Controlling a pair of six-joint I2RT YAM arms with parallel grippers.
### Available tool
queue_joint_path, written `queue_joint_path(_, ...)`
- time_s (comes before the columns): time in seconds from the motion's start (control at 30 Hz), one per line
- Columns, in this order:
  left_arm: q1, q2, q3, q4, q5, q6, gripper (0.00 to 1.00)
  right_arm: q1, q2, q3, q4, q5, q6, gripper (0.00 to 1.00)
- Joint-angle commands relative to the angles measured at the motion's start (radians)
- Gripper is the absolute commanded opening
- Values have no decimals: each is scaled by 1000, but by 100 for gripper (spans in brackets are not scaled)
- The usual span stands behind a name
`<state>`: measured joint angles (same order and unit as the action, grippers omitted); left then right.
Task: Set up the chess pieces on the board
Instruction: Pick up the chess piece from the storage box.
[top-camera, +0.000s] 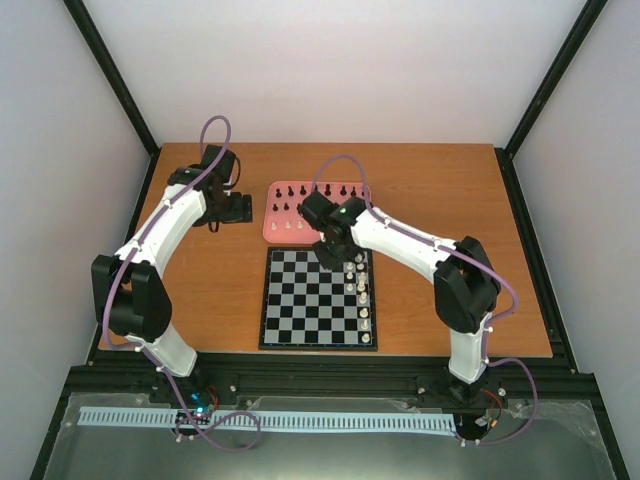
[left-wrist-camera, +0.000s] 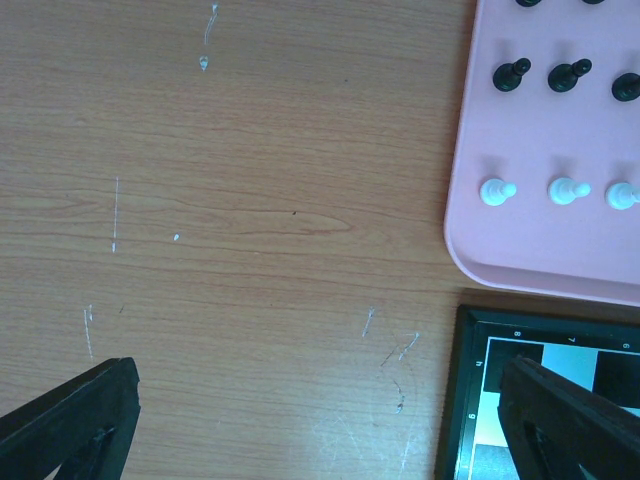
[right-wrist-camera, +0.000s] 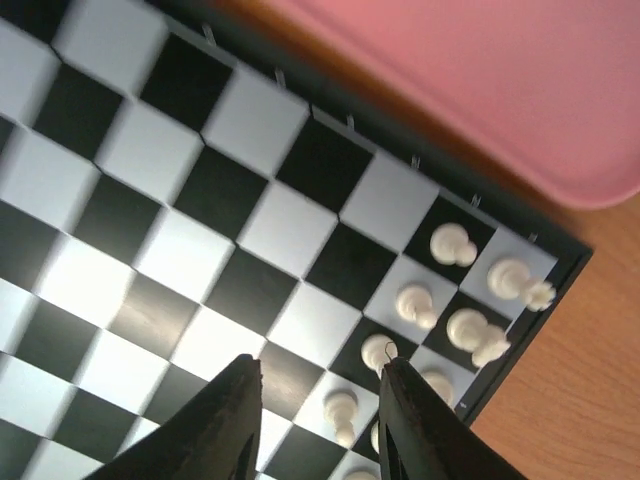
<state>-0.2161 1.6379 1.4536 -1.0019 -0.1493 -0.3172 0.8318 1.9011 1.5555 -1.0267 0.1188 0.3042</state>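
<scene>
**Cream-side placement in progress**

Cream pieces (top-camera: 363, 295) stand in the two rightmost columns of the board (top-camera: 300, 300), which lies at mid-table in front of the arms. Black pieces (top-camera: 330, 190) and a short row of cream ones stand on the pink tray (top-camera: 272, 225) just behind the board.

The right gripper (right-wrist-camera: 320, 368) is moving, raised, over the board's far right part. Its jaws stand apart and clamp nothing, and one cream piece shows on the board below, in the gap between them. The left gripper (left-wrist-camera: 318, 372) is spread wide and empty over bare table (left-wrist-camera: 250, 200), beside the tray's near-left corner.

Judged step: filling the cream ranks, with the black side not yet begun.

Next move, as judged: move the right gripper across to the tray. Then close on a single cream piece.
</scene>
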Motion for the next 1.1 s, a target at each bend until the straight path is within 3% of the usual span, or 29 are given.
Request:
queue_joint_path(0.0, -5, -9, 13, 9, 2, 7, 100, 8, 42, 177, -44, 33, -33, 42)
queue_joint_path(0.13, -5, -9, 25, 3, -1, 9, 100, -19, 175, 356, -51, 22, -56, 48)
queue_joint_path(0.57, -5, -20, 30, -6, -3, 10, 100, -163, 514, 694, 5, -119, -68, 46)
queue_joint_path(1.07, -5, 6, 34, -6, -3, 11, 100, -189, 622, 750, 21, -146, -106, 43)
